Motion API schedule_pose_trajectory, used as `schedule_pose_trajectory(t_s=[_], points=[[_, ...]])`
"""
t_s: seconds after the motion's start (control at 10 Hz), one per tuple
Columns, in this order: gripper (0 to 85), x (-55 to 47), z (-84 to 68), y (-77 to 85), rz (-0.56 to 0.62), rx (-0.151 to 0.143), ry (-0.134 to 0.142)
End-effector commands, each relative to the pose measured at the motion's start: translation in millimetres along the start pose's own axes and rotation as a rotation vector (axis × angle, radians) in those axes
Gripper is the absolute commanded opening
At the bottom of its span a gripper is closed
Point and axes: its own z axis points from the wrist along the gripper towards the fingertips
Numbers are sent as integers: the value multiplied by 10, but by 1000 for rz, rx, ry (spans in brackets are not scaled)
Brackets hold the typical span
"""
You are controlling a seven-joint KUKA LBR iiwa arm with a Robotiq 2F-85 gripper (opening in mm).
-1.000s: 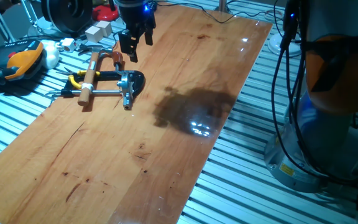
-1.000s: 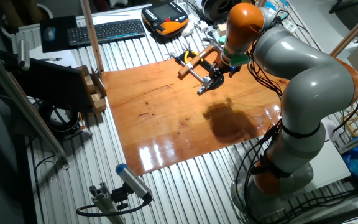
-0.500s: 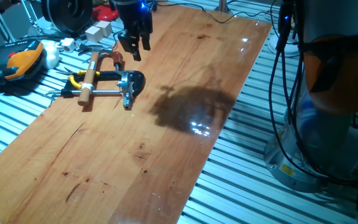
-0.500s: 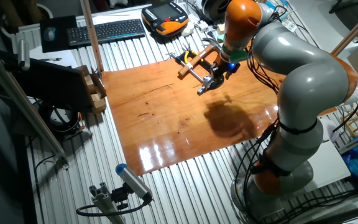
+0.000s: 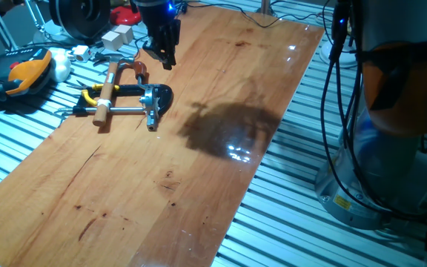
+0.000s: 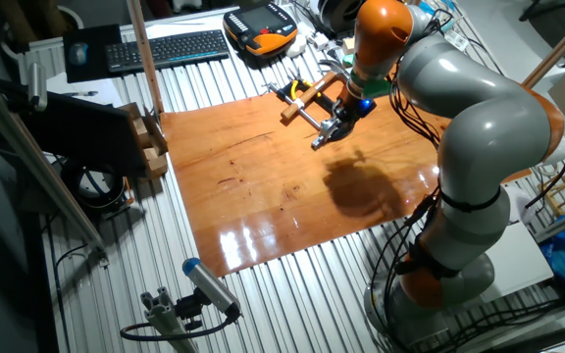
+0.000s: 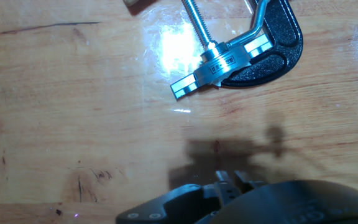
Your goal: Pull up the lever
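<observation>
So the black clamp (image 5: pixel 160 97) lies flat on the wooden board (image 5: pixel 199 163), pale handle (image 5: pixel 104 95) on its left. The reddish lever (image 5: pixel 138 70) sits just behind the clamp. Gripper (image 5: pixel 163 53) hangs right of the lever, not touching (can't tell if its fingers are apart).

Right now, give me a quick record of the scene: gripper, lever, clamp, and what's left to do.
gripper: above the board beyond the clamp, touching nothing; open or shut cannot be told
lever: reddish curved arm at the clamp, lying low beside the wooden handle, untouched
clamp: black, lying flat on the wooden board, steel rod pointing toward the handle
wooden board: glossy, on a slatted metal table
task status: lever not yet pulled up
</observation>
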Motion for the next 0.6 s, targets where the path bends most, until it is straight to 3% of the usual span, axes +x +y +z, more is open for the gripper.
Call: schedule_pose_trajectory(t_s=[0.0,0.5], points=[[0,-1,1,0,2,1,-1],[0,-16,17,0,9,1,-5]])
